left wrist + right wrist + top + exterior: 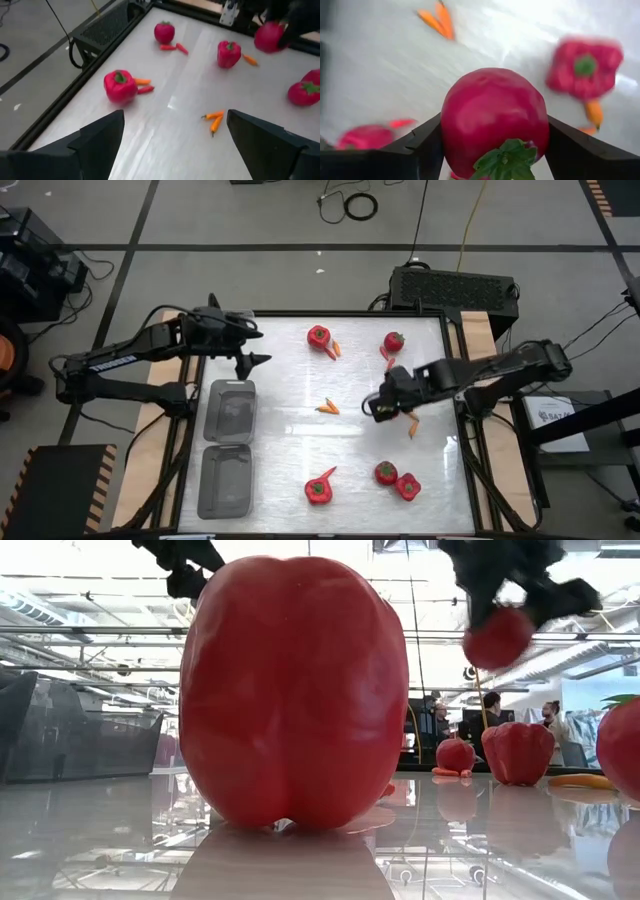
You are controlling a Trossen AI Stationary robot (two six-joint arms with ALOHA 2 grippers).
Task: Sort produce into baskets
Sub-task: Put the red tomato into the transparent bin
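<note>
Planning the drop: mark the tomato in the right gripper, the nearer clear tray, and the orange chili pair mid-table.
tomato (492, 117), right wrist view, its rounded red side.
nearer clear tray (225, 480), high view, its bare floor.
orange chili pair (327, 408), high view, where they meet.

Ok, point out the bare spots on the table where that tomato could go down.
Both baskets look empty. The table is bare between them and the orange chili pair. It is crowded along the right side, around the red peppers. The right gripper has its jaws on a tomato.
</note>
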